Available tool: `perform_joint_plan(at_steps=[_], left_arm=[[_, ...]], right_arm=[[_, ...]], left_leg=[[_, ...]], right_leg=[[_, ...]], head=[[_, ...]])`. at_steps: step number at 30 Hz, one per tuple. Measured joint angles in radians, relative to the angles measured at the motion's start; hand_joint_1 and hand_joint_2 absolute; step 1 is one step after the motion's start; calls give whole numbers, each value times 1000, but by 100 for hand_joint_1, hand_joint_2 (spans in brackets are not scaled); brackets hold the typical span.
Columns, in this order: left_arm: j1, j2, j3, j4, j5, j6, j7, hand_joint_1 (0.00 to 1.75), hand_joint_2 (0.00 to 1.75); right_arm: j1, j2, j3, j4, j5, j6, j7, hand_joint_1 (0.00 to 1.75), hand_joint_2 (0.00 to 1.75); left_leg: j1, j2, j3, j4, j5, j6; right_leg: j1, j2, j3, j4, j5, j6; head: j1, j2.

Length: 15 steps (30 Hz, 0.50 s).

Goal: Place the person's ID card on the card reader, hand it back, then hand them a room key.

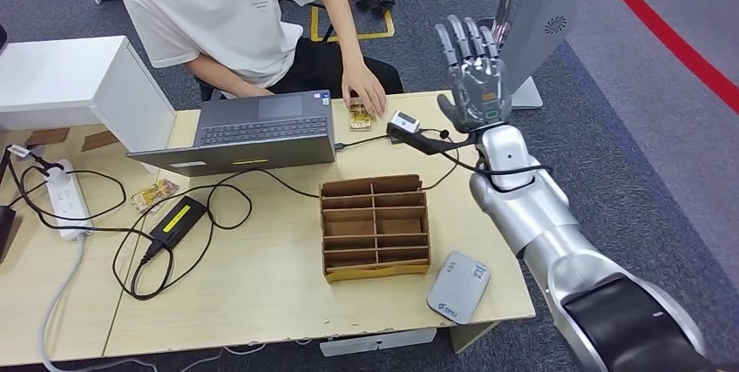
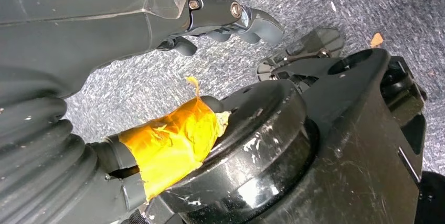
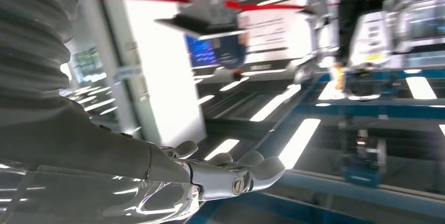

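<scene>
I am holding my right hand [image 1: 473,76] raised beyond the far right corner of the tabletop [image 1: 261,294], palm turned toward the person [image 1: 235,15], fingers spread apart and gripping nothing; I judge this a wave to the person. That card is lying on the tabletop's far edge, just right of the laptop [image 1: 253,132], under the person's hand [image 1: 366,93], not yet given over. The card reader [image 1: 459,287] is sitting at the near right corner, right of the cardboard organizer [image 1: 375,226]. My left hand [image 2: 231,22] is hanging over the floor, fingers open, holding nothing.
</scene>
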Motion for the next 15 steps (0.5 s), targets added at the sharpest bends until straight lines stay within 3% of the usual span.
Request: perform_joint_plan(at_steps=[6, 11, 15], left_arm=[[3, 0, 2, 0, 7, 11, 10, 0, 175], [2, 1, 6, 0, 13, 19, 15, 0, 175], [5, 0, 20, 0, 18, 29, 22, 0, 175]], right_arm=[[64, -165, -124, -32, -1, -5, -28, 0, 175], [143, -255, -215, -69, -5, -6, -29, 0, 175], [261, -334, -320, -94, -21, -20, -39, 0, 175]], left_leg=[[-1, -1, -1, 1, -1, 2], [0, 0, 1, 1, -2, 2], [0, -6, -1, 1, -2, 3]], right_leg=[[-1, -1, 1, -1, 0, 1], [0, 0, 1, -1, 0, 1], [0, -5, 2, -1, -1, 1]], head=[[0, 0], [0, 0], [0, 0]])
